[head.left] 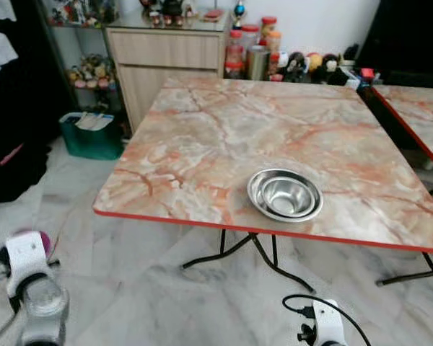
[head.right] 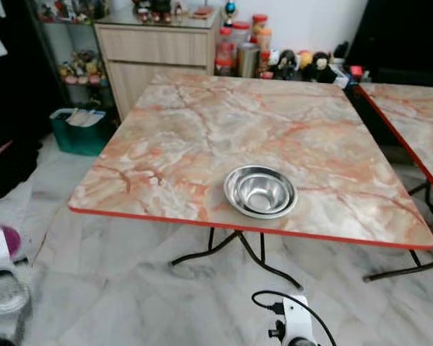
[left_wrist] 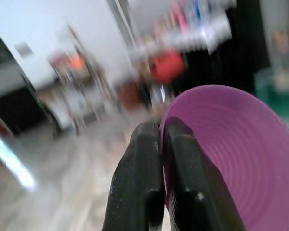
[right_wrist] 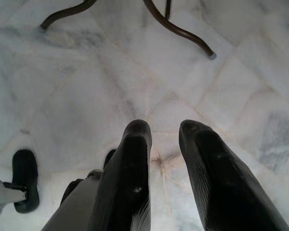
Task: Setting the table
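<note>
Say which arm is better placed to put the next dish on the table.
Left. Its gripper is shut on the purple bowl; the right gripper hangs open over the floor, holding nothing.

Green bin (head.left: 92, 135) beside wooden cabinet (head.left: 166, 61); jars (head.left: 249, 50) behind.

Pale marble floor (head.left: 130, 288) underfoot, a marble-patterned folding table (head.left: 224, 137) dead ahead, a second table (head.left: 422, 115) alongside, a wooden cabinet (head.left: 166, 61) against the white wall (head.left: 310, 21) behind
</note>
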Tool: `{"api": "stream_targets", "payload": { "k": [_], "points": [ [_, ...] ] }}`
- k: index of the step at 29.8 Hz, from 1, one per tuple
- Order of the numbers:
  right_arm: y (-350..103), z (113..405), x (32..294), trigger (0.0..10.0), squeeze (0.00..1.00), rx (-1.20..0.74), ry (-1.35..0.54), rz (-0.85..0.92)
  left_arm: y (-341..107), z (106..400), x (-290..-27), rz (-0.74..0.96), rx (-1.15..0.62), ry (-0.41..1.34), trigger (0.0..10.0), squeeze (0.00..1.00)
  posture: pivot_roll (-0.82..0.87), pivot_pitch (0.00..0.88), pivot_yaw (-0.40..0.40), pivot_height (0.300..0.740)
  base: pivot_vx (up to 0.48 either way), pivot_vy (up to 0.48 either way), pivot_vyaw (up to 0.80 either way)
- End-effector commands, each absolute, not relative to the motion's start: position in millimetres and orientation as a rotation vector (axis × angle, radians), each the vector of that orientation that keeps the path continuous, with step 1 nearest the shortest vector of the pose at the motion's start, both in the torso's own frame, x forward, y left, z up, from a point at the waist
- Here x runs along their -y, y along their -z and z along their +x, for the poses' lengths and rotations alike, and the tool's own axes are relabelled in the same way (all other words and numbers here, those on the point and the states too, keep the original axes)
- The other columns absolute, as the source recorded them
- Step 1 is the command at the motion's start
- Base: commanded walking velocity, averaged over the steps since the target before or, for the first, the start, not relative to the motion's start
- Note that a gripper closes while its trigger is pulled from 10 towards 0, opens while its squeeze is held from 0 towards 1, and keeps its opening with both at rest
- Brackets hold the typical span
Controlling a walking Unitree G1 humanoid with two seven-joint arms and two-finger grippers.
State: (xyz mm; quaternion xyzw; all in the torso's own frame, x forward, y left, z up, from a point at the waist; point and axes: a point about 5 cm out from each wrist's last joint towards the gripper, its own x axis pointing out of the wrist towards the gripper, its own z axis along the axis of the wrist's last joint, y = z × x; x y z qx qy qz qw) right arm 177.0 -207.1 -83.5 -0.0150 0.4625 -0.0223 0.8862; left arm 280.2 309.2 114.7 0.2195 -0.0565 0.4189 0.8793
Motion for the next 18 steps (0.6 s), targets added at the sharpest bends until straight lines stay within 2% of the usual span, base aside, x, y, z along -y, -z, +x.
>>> {"api": "stream_targets", "payload": {
  "k": [1,3,4,5,6,8,11,14,18],
  "points": [
    [82,181,208,10.0,0.0,-0.95,0.044,-0.037,-155,299,-299,0.47,0.265,-0.85,10.0,0.0,0.11,0.0,-0.044,0.728,0.0,0.0,0.0],
    [82,181,208,10.0,0.0,-0.95,0.045,-0.039,-170,312,-285,0.427,0.319,-0.756,10.0,0.0,0.1,0.0,-0.043,0.728,0.0,0.0,0.0],
    [82,181,208,10.0,0.0,-0.95,0.046,-0.04,-188,327,-260,0.355,0.4,-0.602,10.0,0.0,0.1,0.0,-0.043,0.728,0.0,0.0,0.0],
    [82,181,208,10.0,0.0,-0.95,0.046,-0.04,-188,327,-260,0.355,0.4,-0.602,10.0,0.0,0.1,0.0,-0.043,0.728,0.0,0.0,0.0],
    [82,181,208,10.0,0.0,-0.949,0.049,-0.04,-201,333,-240,0.338,0.462,-0.497,10.0,0.0,0.1,0.0,-0.04,0.728,0.0,0.0,0.0],
    [82,180,208,10.0,0.0,-0.949,0.051,-0.04,-212,338,-218,0.317,0.49,-0.392,10.0,0.0,0.1,0.0,-0.039,0.728,0.0,0.0,0.0],
    [82,180,208,10.0,0.0,-0.951,0.051,-0.041,-219,348,-173,0.174,0.431,-0.137,10.0,0.0,0.1,0.0,-0.038,0.728,0.0,0.0,0.0],
    [82,180,207,10.0,0.0,-0.953,0.041,-0.045,-207,352,-137,0.021,0.307,0.056,10.0,0.0,0.11,0.0,-0.036,0.728,0.0,0.0,0.0],
    [82,180,206,10.0,0.0,-0.95,0.047,-0.039,-200,352,-115,-0.12,0.228,0.161,10.0,0.0,0.1,0.0,-0.031,0.728,0.0,0.0,0.0]
  ]
}}
